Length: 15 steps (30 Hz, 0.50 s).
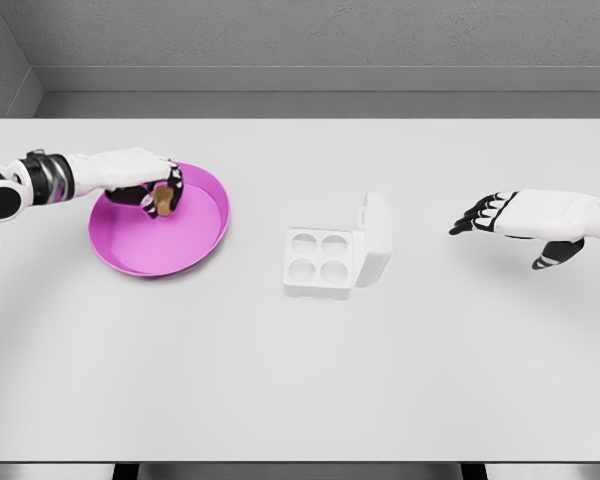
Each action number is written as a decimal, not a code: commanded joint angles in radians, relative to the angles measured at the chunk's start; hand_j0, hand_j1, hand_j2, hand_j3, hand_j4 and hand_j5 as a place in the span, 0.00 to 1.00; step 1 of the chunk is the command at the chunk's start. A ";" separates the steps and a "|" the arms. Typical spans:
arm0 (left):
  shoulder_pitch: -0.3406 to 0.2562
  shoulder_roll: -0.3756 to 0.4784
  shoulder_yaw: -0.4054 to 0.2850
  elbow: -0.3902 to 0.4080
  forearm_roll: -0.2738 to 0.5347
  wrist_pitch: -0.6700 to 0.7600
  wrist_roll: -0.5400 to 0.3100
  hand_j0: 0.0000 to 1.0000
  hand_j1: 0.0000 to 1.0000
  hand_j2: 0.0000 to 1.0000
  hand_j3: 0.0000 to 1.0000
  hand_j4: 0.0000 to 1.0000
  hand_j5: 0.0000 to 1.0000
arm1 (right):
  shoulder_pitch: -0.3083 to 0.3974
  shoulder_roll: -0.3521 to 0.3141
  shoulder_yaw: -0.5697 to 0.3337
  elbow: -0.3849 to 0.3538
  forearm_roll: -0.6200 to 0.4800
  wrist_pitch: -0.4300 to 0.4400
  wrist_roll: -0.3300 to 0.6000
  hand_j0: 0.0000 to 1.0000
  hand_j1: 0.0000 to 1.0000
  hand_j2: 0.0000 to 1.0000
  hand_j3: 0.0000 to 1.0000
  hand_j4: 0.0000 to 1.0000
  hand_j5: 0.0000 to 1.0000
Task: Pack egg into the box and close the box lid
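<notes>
The step in hand looks like the pick-up of the egg: the left hand (152, 190), white with black fingertips, reaches in over the round magenta plastic bowl (195, 245) and its fingers curl around the small tan-brown egg (164, 203), which sits at the hand's fingertips near the bowl's upper left part; whether the egg is already lifted clear of the bowl's floor I cannot tell. The small white four-cup egg box (320, 262) stands well apart to the right, near the middle of the white table (300, 390), its cups all empty and its white hinged lid (374, 238) standing up on the right side. The next move, as I judge it, calls for carrying the egg rightward over the bowl's rim and setting it down into one of the cups without squeezing or dropping it. The right hand (505, 218) hovers over the table right of the box, fingers stretched out and holding nothing.
</notes>
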 commanded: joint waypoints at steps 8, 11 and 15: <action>0.003 0.016 -0.001 -0.045 0.070 0.003 0.000 0.27 0.27 0.27 0.27 0.27 0.27 | 0.000 -0.003 -0.001 0.000 -0.005 0.002 -0.001 1.00 1.00 1.00 1.00 1.00 1.00; 0.005 0.036 -0.004 -0.074 0.110 0.003 0.000 0.27 0.27 0.27 0.27 0.27 0.27 | 0.000 -0.003 -0.001 -0.008 -0.005 0.002 0.000 1.00 1.00 1.00 1.00 1.00 1.00; 0.023 0.050 -0.004 -0.109 0.165 0.003 0.000 0.27 0.27 0.27 0.27 0.27 0.27 | 0.000 -0.004 -0.001 -0.011 -0.005 0.002 -0.001 1.00 1.00 1.00 1.00 1.00 1.00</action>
